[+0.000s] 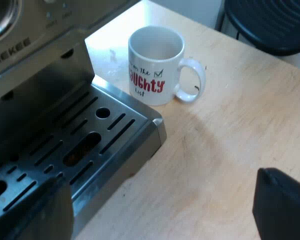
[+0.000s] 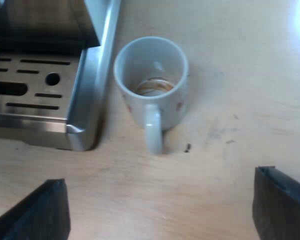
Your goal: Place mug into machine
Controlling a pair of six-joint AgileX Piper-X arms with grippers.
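A white mug [image 1: 157, 65] with red and black lettering stands upright on the wooden table, close beside the espresso machine's metal drip tray [image 1: 135, 142]. From above, the mug [image 2: 152, 80] shows a brown ring inside, and its handle [image 2: 153, 131] points toward my right gripper. My right gripper [image 2: 160, 210] is open, its black fingers [image 2: 40, 212] spread wide, a short way from the mug's handle and apart from it. My left gripper [image 1: 160, 212] is open too, one finger [image 1: 282, 205] over the bare table, the other over the tray's edge. Nothing is held.
The machine's steel front [image 1: 25, 45] rises over the slotted drip tray [image 2: 85, 100]. A dark chair seat [image 1: 270, 22] stands beyond the table's edge past the mug. Bare wood [image 2: 240, 100] lies around the mug on the side away from the machine.
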